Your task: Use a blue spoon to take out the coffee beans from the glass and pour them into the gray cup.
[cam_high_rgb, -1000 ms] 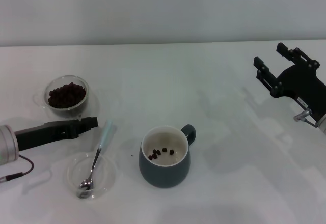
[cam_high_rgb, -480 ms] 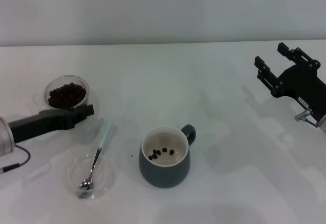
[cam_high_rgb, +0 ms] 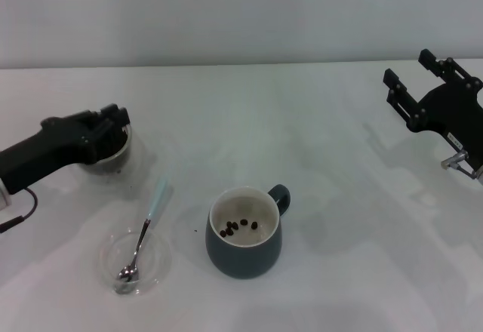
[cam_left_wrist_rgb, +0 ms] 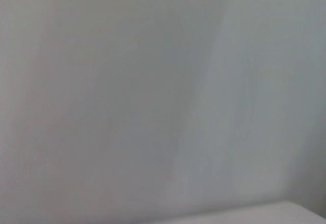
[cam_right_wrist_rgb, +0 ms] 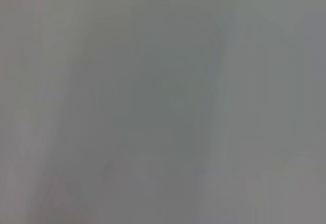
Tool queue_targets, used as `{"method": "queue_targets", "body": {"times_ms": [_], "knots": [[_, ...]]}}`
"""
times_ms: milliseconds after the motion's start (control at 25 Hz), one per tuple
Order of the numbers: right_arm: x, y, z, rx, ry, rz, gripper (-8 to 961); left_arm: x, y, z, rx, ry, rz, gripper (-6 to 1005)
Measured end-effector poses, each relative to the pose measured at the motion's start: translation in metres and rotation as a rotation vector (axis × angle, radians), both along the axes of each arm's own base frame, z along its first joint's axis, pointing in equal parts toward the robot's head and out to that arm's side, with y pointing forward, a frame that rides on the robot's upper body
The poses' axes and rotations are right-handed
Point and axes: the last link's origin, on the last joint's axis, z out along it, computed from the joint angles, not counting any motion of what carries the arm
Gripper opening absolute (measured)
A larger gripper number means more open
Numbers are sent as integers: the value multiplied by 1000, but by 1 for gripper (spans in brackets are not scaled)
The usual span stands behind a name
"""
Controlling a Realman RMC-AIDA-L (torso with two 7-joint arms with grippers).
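The blue spoon [cam_high_rgb: 145,232] lies free, its metal bowl in a shallow clear dish [cam_high_rgb: 158,265] and its pale handle pointing toward the back. The gray cup [cam_high_rgb: 244,250] stands at the centre front with a few coffee beans [cam_high_rgb: 240,226] inside. My left gripper [cam_high_rgb: 112,124] hangs over the glass [cam_high_rgb: 121,160] at the left. It covers most of the glass and hides the beans in it. My right gripper [cam_high_rgb: 419,73] is open and holds nothing, raised at the far right. The right wrist view shows only blank grey, the left also a pale edge at the bottom.
The white table [cam_high_rgb: 339,256] reaches back to a pale wall. A thin cable [cam_high_rgb: 23,210] trails from my left arm at the left edge.
My left arm has swung back from beside the spoon and now covers the glass. My right gripper has shifted slightly to the right. Spoon and cup have not moved.
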Motion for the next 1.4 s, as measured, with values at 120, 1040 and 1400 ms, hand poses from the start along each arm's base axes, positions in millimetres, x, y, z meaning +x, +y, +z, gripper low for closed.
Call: {"method": "queue_targets", "body": {"times_ms": [120, 1040, 1400], "knots": [[-4, -2, 4, 20, 17, 30, 633, -1, -5, 5, 125, -5, -38, 173], [-16, 17, 39, 239, -125, 125, 633, -12, -32, -6, 552, -36, -81, 174], [-10, 3, 47, 292, -84, 117, 634, -16, -43, 5, 675, 6, -122, 174]]}}
